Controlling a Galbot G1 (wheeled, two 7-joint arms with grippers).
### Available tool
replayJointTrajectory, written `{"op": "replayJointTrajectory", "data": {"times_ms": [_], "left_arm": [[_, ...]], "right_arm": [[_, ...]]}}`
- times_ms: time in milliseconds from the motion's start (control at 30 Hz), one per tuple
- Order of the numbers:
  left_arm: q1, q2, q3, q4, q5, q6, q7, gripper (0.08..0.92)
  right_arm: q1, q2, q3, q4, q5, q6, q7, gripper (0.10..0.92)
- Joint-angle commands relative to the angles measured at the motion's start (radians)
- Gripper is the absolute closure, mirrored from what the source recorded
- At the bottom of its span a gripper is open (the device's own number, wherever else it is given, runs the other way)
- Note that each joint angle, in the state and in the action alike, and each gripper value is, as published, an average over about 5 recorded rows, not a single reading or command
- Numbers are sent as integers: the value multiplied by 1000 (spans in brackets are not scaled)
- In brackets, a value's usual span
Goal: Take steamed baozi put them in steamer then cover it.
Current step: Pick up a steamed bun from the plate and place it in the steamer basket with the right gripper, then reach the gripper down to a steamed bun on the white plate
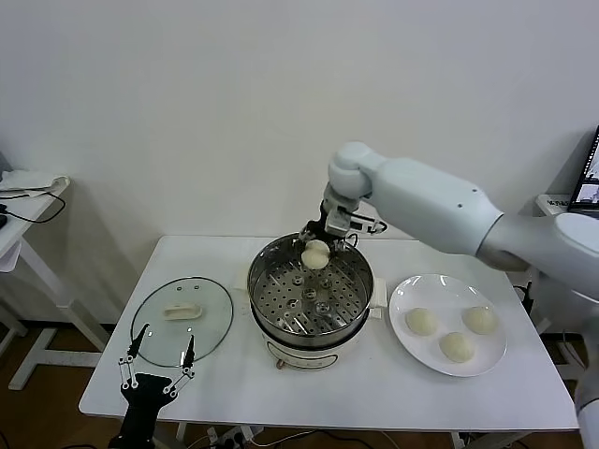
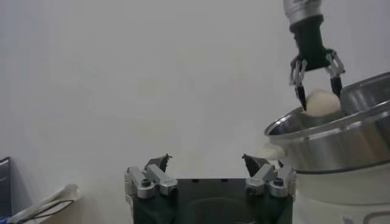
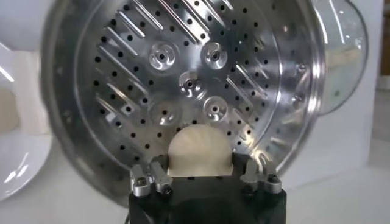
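My right gripper (image 1: 317, 245) is shut on a cream-white baozi (image 1: 315, 253) and holds it over the far part of the steel steamer (image 1: 348, 311). In the right wrist view the baozi (image 3: 200, 152) sits between the fingers above the steamer's perforated tray (image 3: 140, 79), which holds no buns. Three more baozi (image 1: 422, 321) (image 1: 480, 319) (image 1: 457, 347) lie on the white plate (image 1: 440, 286) to the right. In the left wrist view the held baozi (image 2: 322, 102) shows above the steamer's rim (image 2: 329, 131). My left gripper (image 1: 155, 360) is open and empty near the table's front left edge.
The clear glass lid (image 1: 215, 323) with a white handle (image 1: 182, 312) lies flat on the table left of the steamer, just beyond my left gripper. A small side table (image 1: 23, 210) stands at far left. A monitor edge (image 1: 590, 178) shows at far right.
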Motion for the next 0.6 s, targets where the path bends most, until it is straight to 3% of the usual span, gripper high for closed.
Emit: {"op": "replayJointTrajectory", "data": {"times_ms": [33,367,467,600], "left_arm": [[-1,1,-3,4,-2,-3,-1,177],[-6,1,-6,8,-3,-2,-7,177],[-7,0,-5,6,-3,0,-7,177],[-9,-1,-4,5,-2,3,-7,177]], "right_arm": [[-47,74,0,-85,-75,11,14,330],[-40,74,6,-86,-65,15,20,214],[-19,28,23,-33,8,5,-26,204],[53,-105,37,72,223,-102,-157,203]]}}
